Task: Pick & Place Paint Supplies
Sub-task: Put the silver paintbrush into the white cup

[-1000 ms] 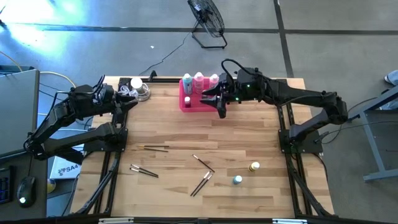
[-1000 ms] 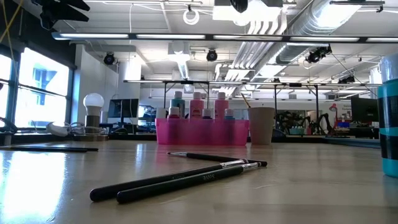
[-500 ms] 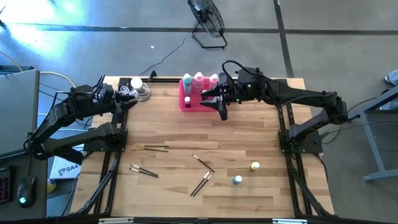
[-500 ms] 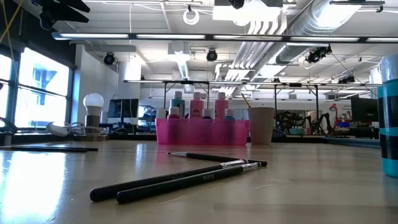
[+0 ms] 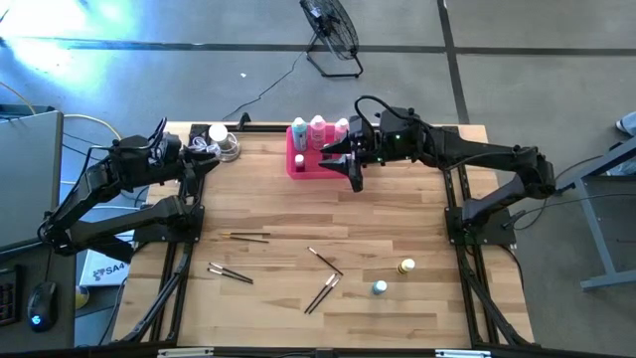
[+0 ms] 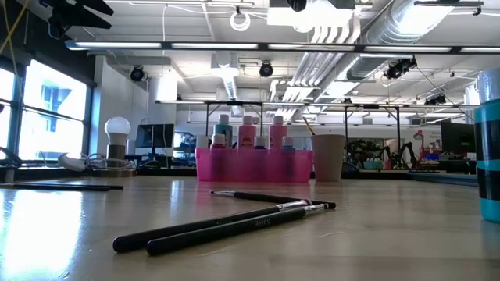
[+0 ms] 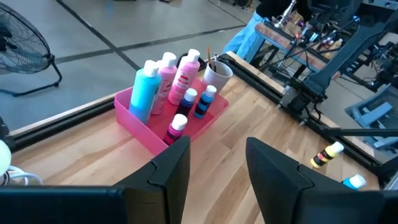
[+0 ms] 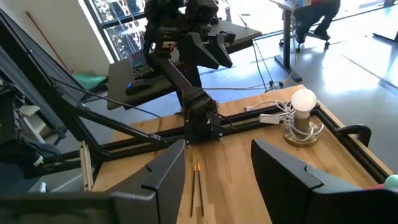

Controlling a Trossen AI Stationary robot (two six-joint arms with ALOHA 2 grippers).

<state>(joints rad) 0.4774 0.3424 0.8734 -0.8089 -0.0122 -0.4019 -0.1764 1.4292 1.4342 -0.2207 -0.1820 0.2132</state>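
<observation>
Toward the front edge of the wooden surface (image 5: 298, 214), counted in the high view, lie two tiny bottles, a teal one (image 5: 380, 288) and a yellow one (image 5: 406, 267), close together on the right. Left of them lie the thin black paintbrushes: a pair side by side (image 5: 321, 293), one single brush (image 5: 325, 261) just beyond that pair, another pair (image 5: 230, 273) further left, and one more (image 5: 248, 237) beyond those, though whether that last is one brush or two cannot be told.

At the far edge stands the bright pink tray (image 7: 142, 127). In the left wrist view it holds three taller white-capped bottles, one teal (image 7: 145, 91) and two pink (image 7: 164, 81), plus three tiny bottles in front of them (image 7: 186, 102). A pale cup (image 7: 215, 75) with brushes stands touching the tray's end.

The right end effector (image 5: 355, 171) hangs above the tray's right end, fingers apart and empty. The left end effector (image 5: 196, 149) waits at the far left corner, fingers parted, holding nothing, beside a lamp bulb (image 5: 219, 134).
</observation>
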